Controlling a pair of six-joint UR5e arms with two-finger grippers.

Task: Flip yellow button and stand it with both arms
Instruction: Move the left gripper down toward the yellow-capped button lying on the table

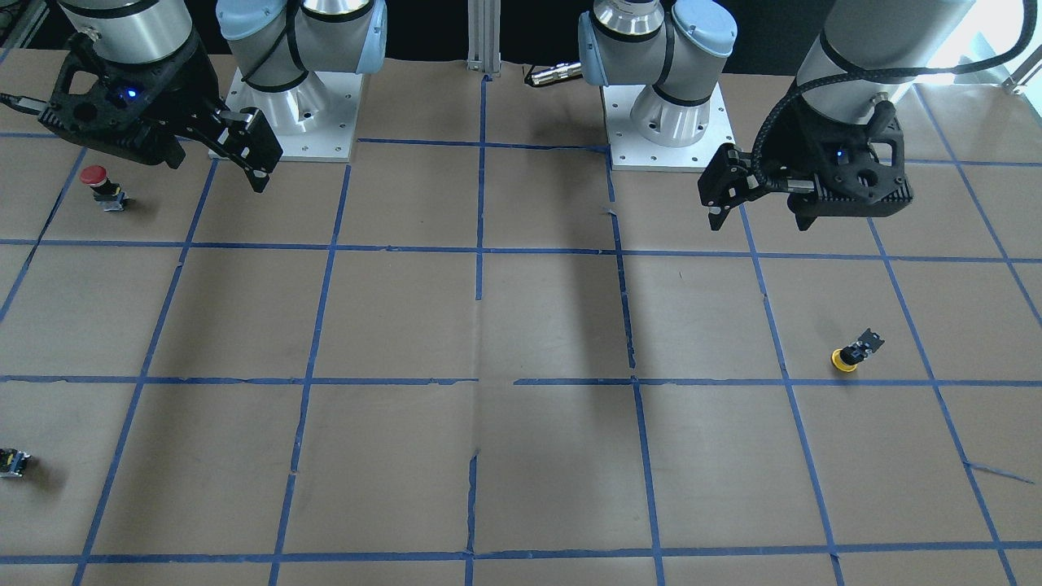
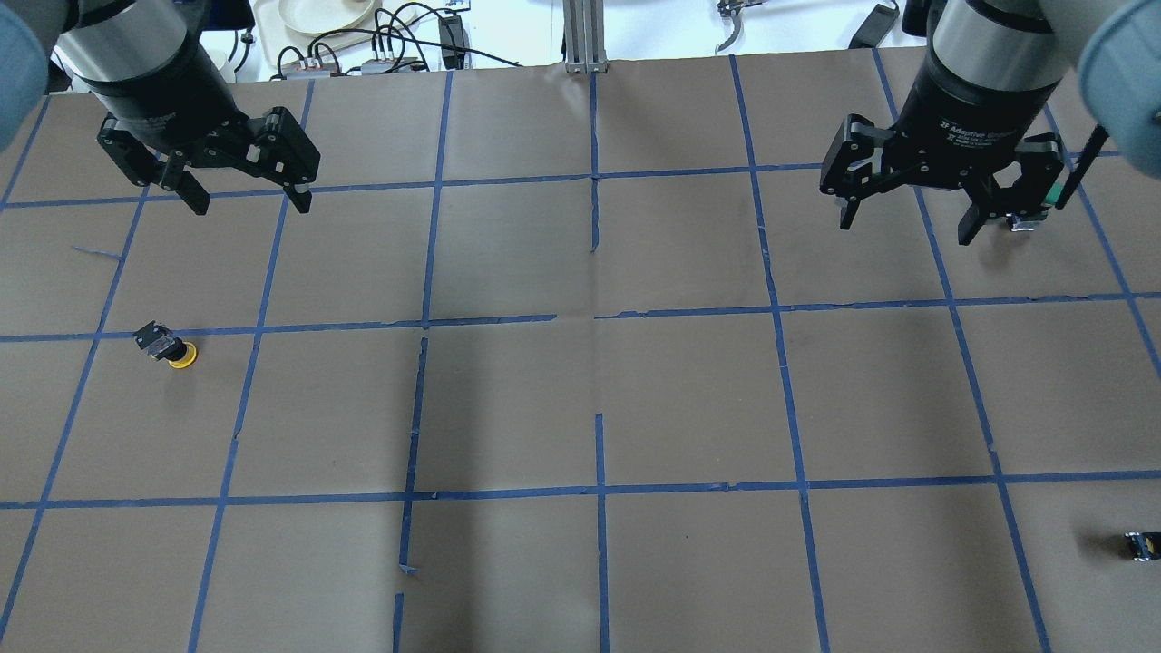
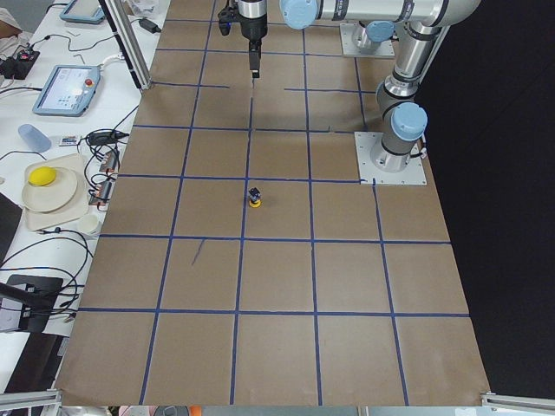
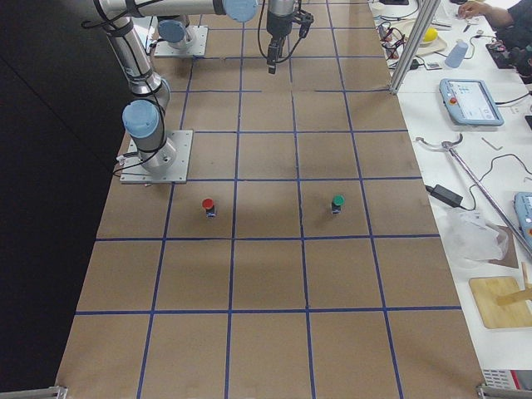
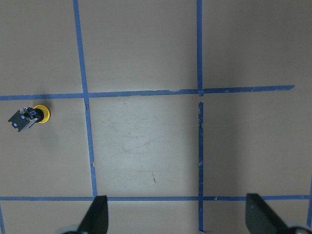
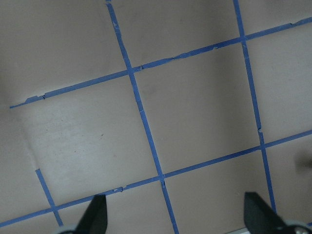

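Note:
The yellow button [image 2: 168, 347] lies tipped over on the brown paper at the table's left side, its yellow cap on the surface and its black-and-grey body sticking out sideways. It also shows in the front view [image 1: 851, 356], the left side view [image 3: 255, 198] and the left wrist view [image 5: 30, 117]. My left gripper [image 2: 245, 201] hangs open and empty above the table, nearer to me than the button and a little to its right; its fingers [image 5: 97, 214] frame bare paper. My right gripper [image 2: 907, 225] is open and empty over the far right side, far from the button.
A red-capped button [image 1: 102, 185] stands on the right side near the right arm's base. A green-capped button [image 4: 337, 202] stands well to the right of the right gripper. The red-capped button's dark body shows at the near right edge of the top view. Blue tape lines grid the paper.

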